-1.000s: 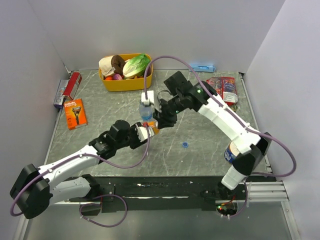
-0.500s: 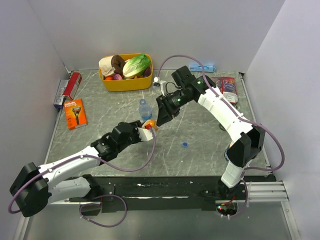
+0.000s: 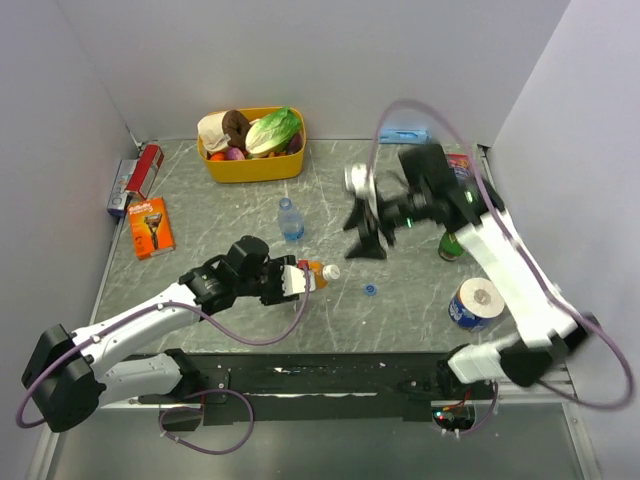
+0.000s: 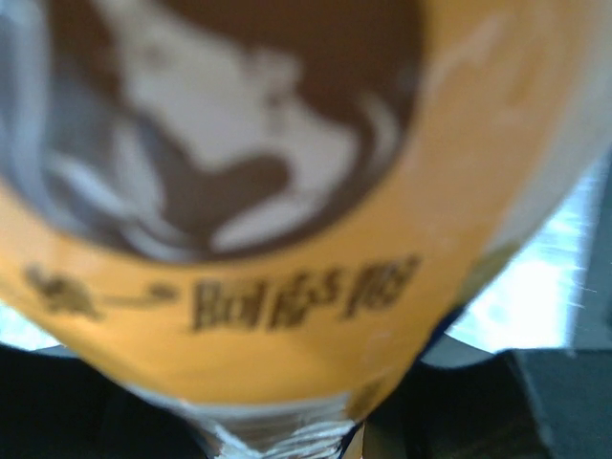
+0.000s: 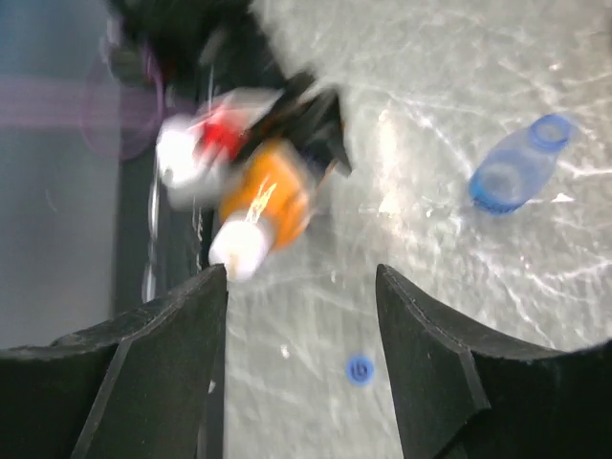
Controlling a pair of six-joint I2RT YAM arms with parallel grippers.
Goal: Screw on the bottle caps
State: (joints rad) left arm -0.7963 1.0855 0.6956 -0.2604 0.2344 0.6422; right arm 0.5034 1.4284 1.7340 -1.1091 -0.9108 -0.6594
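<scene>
Clamps left gripper [image 3: 298, 278] on orange bottle [image 3: 313, 269], tipped sideways, dark-labelled, white cap [image 3: 331, 271] at its mouth; spreads right gripper [image 5: 298, 277] empty; blue cap [image 3: 371, 290] loose on grey marbled table [image 3: 420, 290], water bottle [image 3: 290, 220] upright behind; pale walls [image 3: 300, 50] around.

We see orange btl [image 3: 312, 270], dark label, held sideways in left claw [image 3: 300, 277], white cap [image 3: 331, 271] on neck, pointing right. Clear water btl [image 3: 290, 218], blue label, upright on worktop [image 3: 410, 320] just behind. Blue cap [image 3: 371, 290] flat on worktop, near white cap, not touching.
</scene>
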